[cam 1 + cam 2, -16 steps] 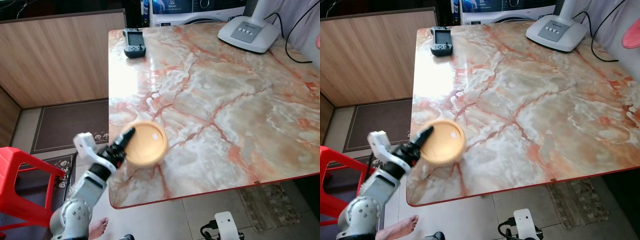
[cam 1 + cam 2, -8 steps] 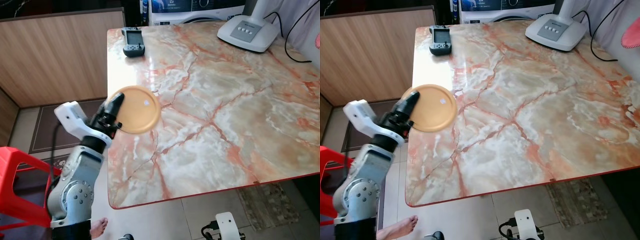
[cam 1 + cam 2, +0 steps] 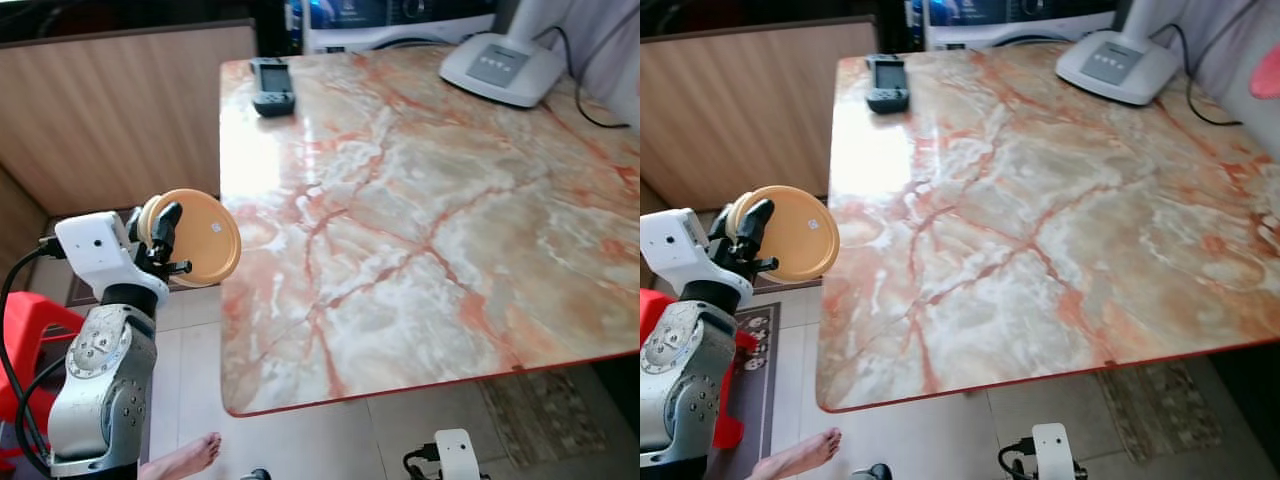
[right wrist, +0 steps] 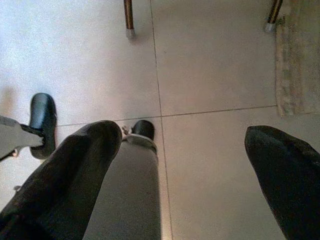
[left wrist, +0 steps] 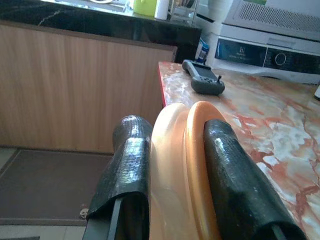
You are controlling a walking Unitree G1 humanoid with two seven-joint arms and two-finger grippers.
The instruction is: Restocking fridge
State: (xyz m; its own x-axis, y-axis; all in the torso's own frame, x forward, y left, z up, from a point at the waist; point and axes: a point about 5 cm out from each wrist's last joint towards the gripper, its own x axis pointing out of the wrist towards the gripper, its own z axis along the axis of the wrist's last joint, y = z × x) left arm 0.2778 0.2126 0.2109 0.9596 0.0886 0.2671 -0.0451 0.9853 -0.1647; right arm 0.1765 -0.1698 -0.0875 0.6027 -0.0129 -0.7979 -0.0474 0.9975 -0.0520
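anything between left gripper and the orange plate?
No. The left gripper is already shut on the orange plate, one finger on each face, holding it on edge off the left side of the marble table. The right gripper hangs open over the floor.

The table (image 3: 420, 200) is the landmark. A handheld controller (image 3: 271, 86) lies at its far left corner, a fan base (image 3: 500, 68) at its far right. Just off its left edge the left gripper (image 3: 163, 235) pinches a plate (image 3: 200, 238) upright. A person's bare foot (image 3: 185, 458) rests on the floor near its front left corner.
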